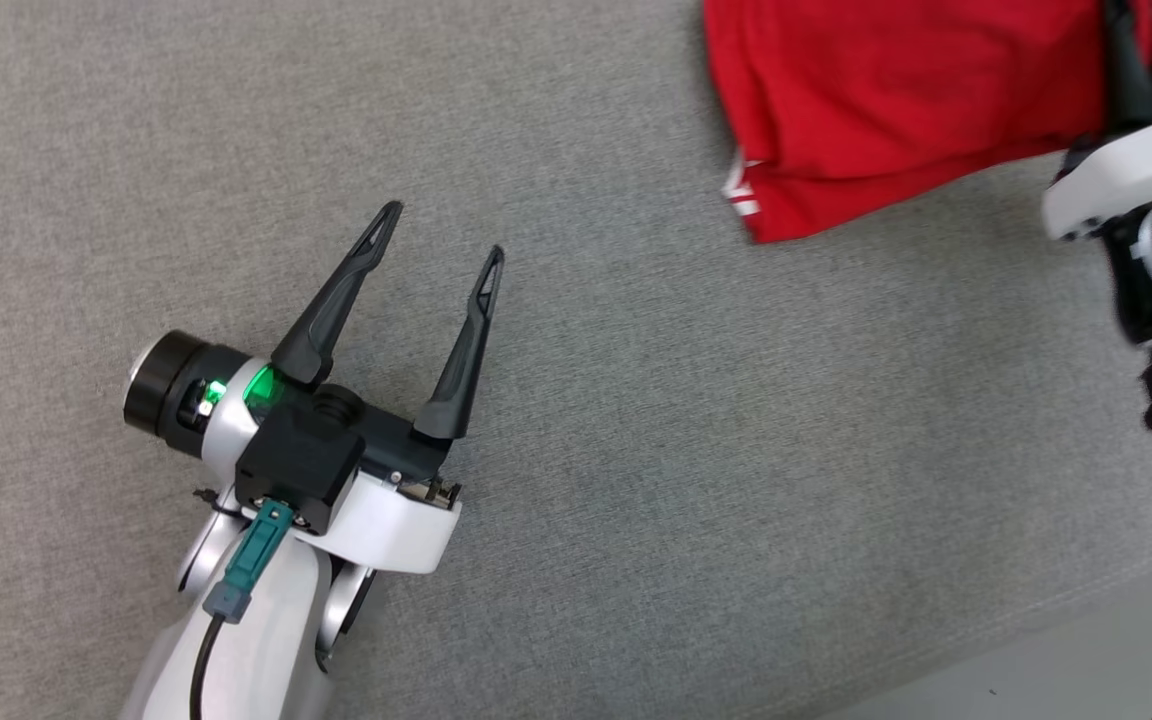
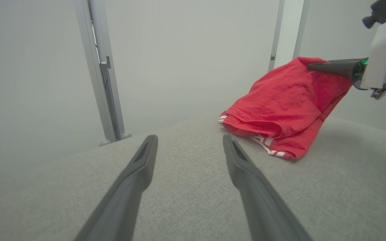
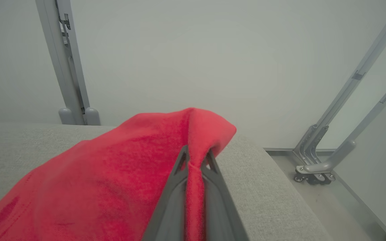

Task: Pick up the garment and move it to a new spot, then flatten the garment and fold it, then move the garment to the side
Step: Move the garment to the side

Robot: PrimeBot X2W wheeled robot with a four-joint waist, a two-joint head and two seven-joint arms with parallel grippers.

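Head view. The left end effector point(image 1: 443, 230) hovers over the grey fabric worktop point(image 1: 736, 450) at lower left, its two dark fingers spread apart with nothing between them: released. The garment point(image 1: 886, 90), red with white stripes point(image 1: 741, 195) at one hem, lies bunched at the upper right, well apart from that end effector. The right wrist housing point(image 1: 1126, 175) stands at the right edge beside the garment, with dark fingers running up along the cloth. A pale strip of floor point(image 1: 1086, 660) shows past the worktop's lower right corner.

Left wrist view. Both fingers of the left end effector rise from the bottom edge, wide apart, above bare worktop. Beyond the fingers on the right, the garment point(image 2: 286, 107) has its striped lower edge resting on the worktop while its upper corner is raised. The right end effector point(image 2: 313, 66) is clenched on that raised corner, approaching from the right. A grey frame post point(image 2: 102, 83) stands behind the worktop against a plain wall point(image 2: 193, 50).

Right wrist view. The fingers of the right end effector are drawn together on a fold of the garment point(image 3: 112, 174), and red cloth fills the narrow gap between them. The rest of the garment drapes down to the left over the worktop. A wheeled frame foot point(image 3: 313, 170) sits on the floor at the right.
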